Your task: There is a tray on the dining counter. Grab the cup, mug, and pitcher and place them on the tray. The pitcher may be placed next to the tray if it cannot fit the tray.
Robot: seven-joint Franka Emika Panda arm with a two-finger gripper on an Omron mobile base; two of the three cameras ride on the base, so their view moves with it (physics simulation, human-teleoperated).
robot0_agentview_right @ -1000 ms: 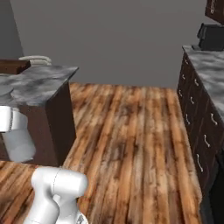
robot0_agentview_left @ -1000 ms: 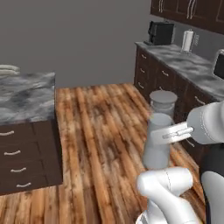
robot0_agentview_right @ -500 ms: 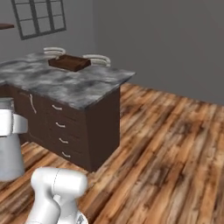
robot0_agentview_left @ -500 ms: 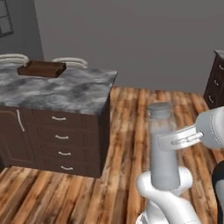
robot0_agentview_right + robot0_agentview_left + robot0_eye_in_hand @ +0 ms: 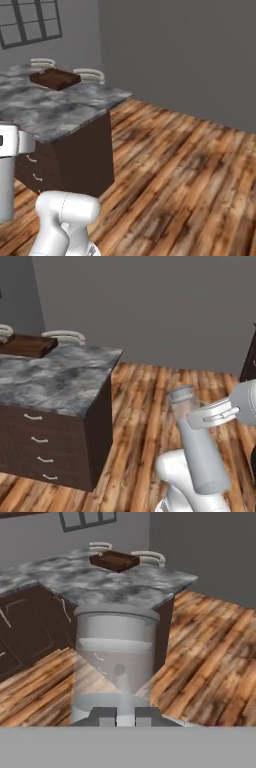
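My gripper (image 5: 212,415) is clamped on the pitcher (image 5: 197,448), carrying it toward the dining counter (image 5: 55,381), whose tray (image 5: 26,345) lies at ten o'clock; next I must drive closer.

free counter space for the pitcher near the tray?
Yes. The counter is bare marble from its near corner up to the tray, which is empty and sits at the far edge by the chair backs. Gripper holds the pitcher over the floor.
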